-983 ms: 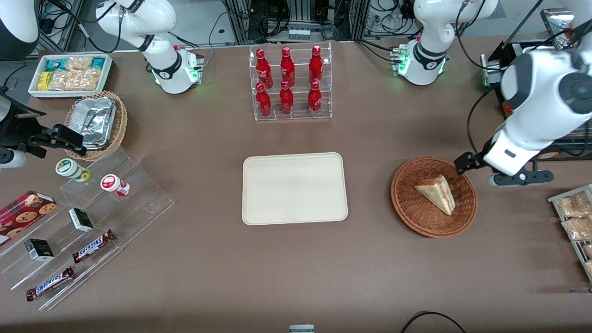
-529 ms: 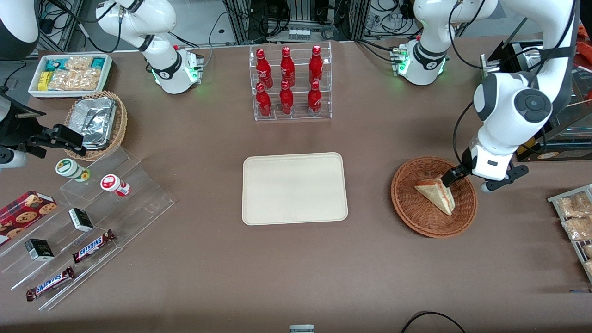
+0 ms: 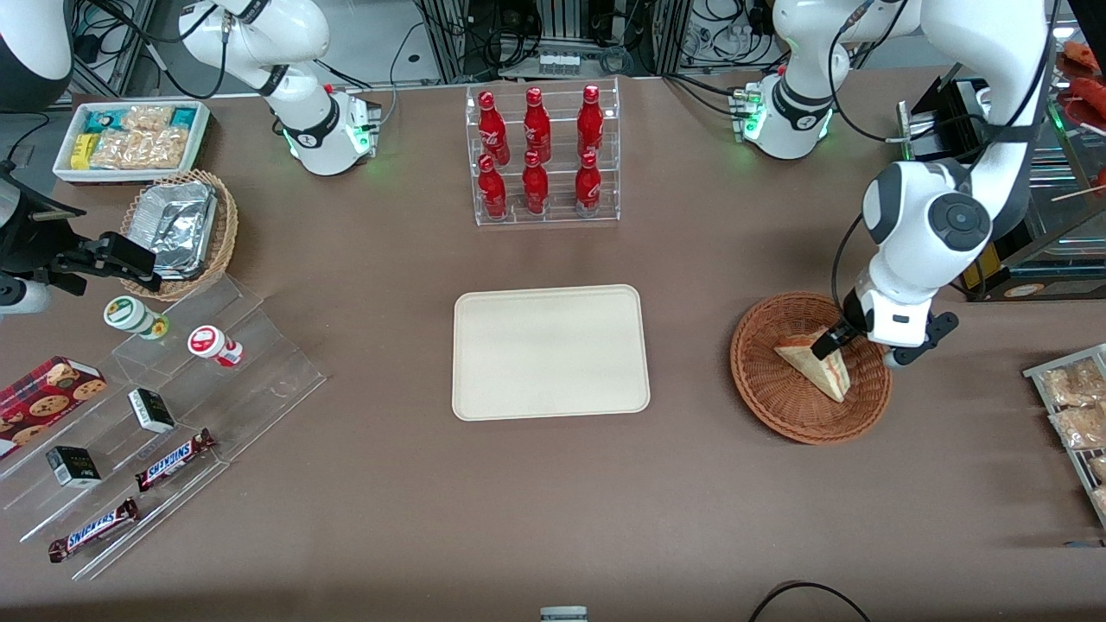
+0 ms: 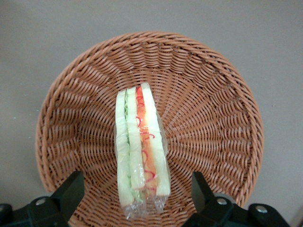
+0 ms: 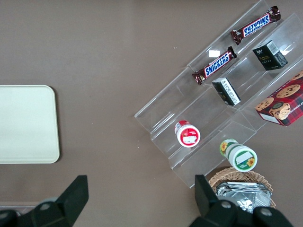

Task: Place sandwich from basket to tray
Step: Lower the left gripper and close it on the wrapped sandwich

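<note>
The sandwich point(image 3: 821, 367), a wrapped pale wedge with red and green filling on its edge, lies in the reddish-brown wicker basket point(image 3: 760, 389) toward the working arm's end of the table. It also shows in the left wrist view point(image 4: 139, 146), lying in the basket point(image 4: 213, 94). My left gripper point(image 3: 842, 343) is still well above the basket and the sandwich. It is open point(image 4: 137, 194), with its fingers still above the sandwich and not touching it. The cream tray point(image 3: 550, 352) lies flat at mid-table, with nothing on it, and shows in the right wrist view point(image 5: 26, 123).
A clear rack of red bottles point(image 3: 540, 155) stands farther from the camera than the tray. A rack of bagged snacks point(image 3: 1076, 415) lies beside the basket at the table's edge. A clear stepped stand with snacks point(image 3: 164, 415) and a tan foil-tray basket point(image 3: 181, 229) are toward the parked arm's end.
My left arm has come down over the basket. The gripper is now above the sandwich, not yet down around it. The sandwich has not moved.
</note>
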Robot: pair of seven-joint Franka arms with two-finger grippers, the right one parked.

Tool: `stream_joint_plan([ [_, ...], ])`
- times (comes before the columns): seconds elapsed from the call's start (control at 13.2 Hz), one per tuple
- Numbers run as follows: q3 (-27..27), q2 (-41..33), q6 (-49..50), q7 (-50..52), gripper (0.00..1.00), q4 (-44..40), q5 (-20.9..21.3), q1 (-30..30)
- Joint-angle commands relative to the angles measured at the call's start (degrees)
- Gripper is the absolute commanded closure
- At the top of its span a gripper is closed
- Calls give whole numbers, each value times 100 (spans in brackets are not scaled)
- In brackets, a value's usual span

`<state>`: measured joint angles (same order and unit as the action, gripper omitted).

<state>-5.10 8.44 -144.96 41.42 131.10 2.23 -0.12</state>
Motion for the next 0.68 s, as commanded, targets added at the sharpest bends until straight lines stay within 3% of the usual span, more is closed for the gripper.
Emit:
stream_joint_plan([
  [0.0,-9,131,-295,357,0,83,85,-49],
  [0.45,-18,509,-901,375,0,293,85,-49],
  [0.53,-18,553,-919,375,10,285,85,-49],
  [0.61,-18,553,-911,375,45,268,85,-49],
])
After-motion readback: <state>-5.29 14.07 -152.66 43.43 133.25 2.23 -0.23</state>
